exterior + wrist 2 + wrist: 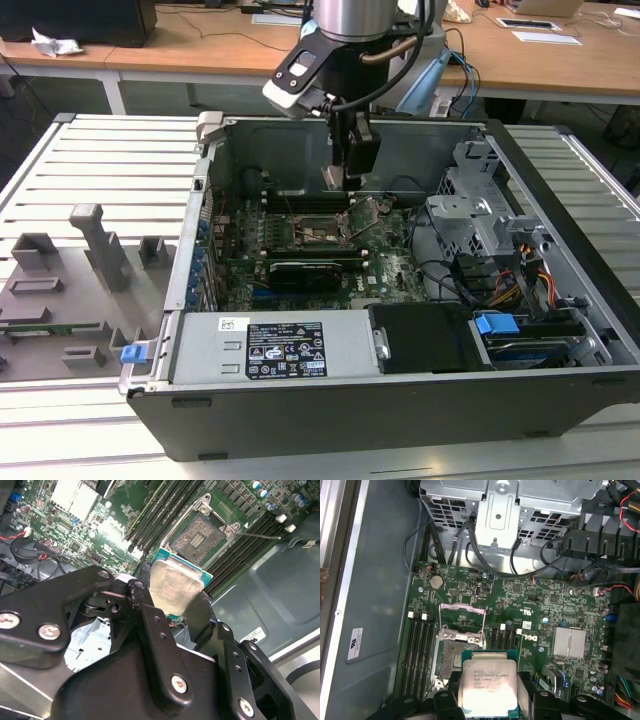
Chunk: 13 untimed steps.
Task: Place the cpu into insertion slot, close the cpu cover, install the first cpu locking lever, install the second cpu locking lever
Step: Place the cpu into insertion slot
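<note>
Jaws of the gripper (pixel 172 597) pinch the cpu (pixel 488 687) by its edges. Below it, the insertion slot (pixel 199 537) lies bare, its cpu cover (pixel 463 608) raised.

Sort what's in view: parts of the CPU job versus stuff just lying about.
Job in hand:
cpu, held in the gripper
insertion slot, empty
cpu cover, raised open

Just lying about:
memory slots
graphics card
power supply
grey fixtures beside the case

silver arm (pixel 355 15), black claw (pixel 172 597), silver screws (pixel 179 683), black cable (pixel 400 50)
</note>
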{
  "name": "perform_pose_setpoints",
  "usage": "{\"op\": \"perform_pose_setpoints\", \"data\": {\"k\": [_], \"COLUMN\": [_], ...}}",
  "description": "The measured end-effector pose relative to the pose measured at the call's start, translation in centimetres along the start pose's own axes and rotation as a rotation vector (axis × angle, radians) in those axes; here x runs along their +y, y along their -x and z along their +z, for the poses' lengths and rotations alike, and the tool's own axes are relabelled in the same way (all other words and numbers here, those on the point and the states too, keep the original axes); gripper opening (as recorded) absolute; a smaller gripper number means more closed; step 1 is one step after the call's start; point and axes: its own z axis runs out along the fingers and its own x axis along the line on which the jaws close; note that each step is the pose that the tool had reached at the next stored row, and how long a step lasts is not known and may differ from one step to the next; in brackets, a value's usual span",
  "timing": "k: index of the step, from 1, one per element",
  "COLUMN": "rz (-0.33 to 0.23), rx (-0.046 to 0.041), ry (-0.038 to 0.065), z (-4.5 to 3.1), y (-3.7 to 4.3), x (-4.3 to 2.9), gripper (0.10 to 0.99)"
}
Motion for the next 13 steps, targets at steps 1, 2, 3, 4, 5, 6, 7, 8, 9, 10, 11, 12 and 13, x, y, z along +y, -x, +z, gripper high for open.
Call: {"op": "perform_pose_setpoints", "data": {"k": [1, 2, 3, 4, 5, 6, 7, 8, 9, 10, 11, 12, 13], "rz": [0.001, 0.001, 0.002, 0.003, 0.003, 0.004, 0.005, 0.006, 0.006, 0.007, 0.008, 0.008, 0.009], "rx": [0.0000, 0.0000, 0.0000, 0.0000, 0.0000, 0.0000, 0.0000, 0.0000, -0.0001, 0.0000, 0.0000, 0.0000, 0.0000], "ry": [0.000, 0.000, -0.001, -0.001, -0.001, -0.002, -0.002, -0.003, -0.003, -0.004, -0.004, -0.005, -0.005], "z": [0.04, 0.07, 0.10, 0.14, 0.18, 0.24, 0.32, 0.38, 0.44, 0.49, 0.54, 0.60, 0.66], "y": [0.00, 0.00, 0.00, 0.00, 0.00, 0.01, 0.01, 0.01, 0.01, 0.01, 0.01, 0.01, 0.01], "x": [0.00, -0.01, -0.01, -0.01, -0.01, -0.02, -0.03, -0.03, -0.04, -0.04, -0.04, -0.05, -0.05], "gripper": [0.525, 0.525, 0.525, 0.525, 0.525, 0.525, 0.525, 0.525, 0.525, 0.525, 0.525, 0.525, 0.525]}}
